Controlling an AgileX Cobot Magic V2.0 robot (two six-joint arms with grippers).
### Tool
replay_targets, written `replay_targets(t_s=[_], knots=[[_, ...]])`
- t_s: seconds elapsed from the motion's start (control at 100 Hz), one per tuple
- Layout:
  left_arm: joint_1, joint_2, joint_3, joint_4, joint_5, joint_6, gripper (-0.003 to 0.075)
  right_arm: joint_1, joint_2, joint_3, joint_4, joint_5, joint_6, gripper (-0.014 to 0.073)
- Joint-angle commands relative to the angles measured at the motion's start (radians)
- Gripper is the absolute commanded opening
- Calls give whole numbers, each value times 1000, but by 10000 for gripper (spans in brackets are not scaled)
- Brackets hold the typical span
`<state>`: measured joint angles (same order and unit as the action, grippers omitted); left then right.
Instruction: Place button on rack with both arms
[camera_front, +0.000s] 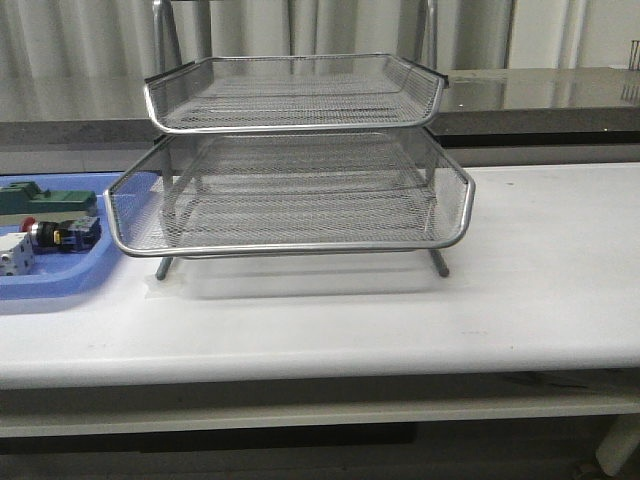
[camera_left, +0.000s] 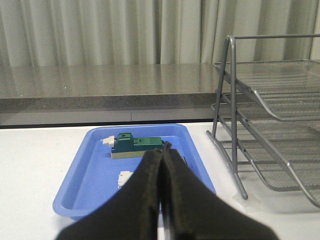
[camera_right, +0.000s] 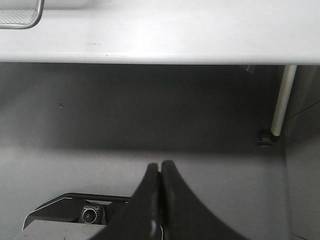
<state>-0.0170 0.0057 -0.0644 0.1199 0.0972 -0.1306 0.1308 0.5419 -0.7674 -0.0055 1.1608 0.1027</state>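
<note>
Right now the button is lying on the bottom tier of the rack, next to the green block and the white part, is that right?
Not quite. The button lies in the blue tray left of the rack, not on the rack's bottom tier; the front view shows it. The green block and white part are indeed beside it.
</note>
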Motion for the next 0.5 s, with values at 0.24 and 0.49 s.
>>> replay_targets(t_s=[0.24,0.49], knots=[[1,339,-346,-62,-4,-12,-21,-3,3,-33,-2,-44,-1,-69],[1,721,-652,-5,243,-11,-21,-3,3,-33,-2,-44,-1,-69]])
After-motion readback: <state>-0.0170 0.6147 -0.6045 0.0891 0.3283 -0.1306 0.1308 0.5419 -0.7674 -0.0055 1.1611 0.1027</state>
